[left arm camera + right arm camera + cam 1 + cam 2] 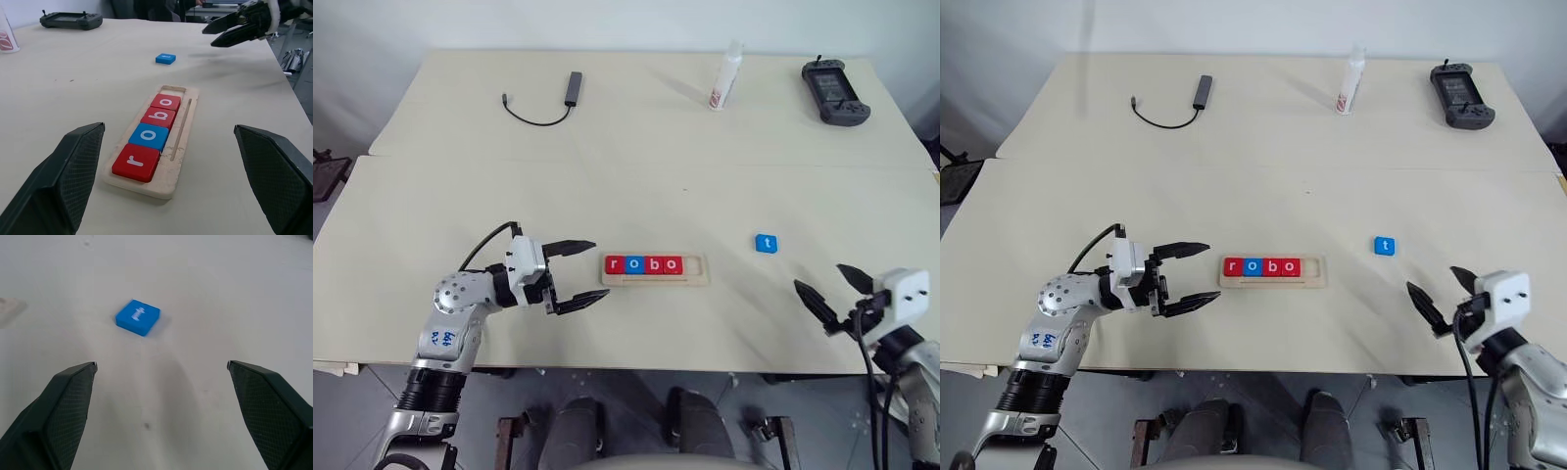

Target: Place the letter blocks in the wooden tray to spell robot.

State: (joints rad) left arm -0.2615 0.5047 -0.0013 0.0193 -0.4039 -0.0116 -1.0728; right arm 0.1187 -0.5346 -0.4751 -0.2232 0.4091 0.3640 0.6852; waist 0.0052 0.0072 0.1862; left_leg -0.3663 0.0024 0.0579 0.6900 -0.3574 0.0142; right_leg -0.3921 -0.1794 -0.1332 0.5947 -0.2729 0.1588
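Both sets of fingers are spread wide and grasp nothing. The left gripper [579, 275] sits at nine o'clock of the wooden tray [656, 281], which holds r, o, b, o. The right gripper [832, 287] faces the blue t block [138, 317], lying at two o'clock of the tray on the worktop [636, 176]. The right wrist view shows its white letter blurred; the left wrist view shows that block only at a slant.

Bright even light, soft faint shadows, wrist views slightly blurred

Pale unfinished wooden tray [181, 161], smooth matt plastic-looking letter blocks [149, 136], matt cream table [636, 166]
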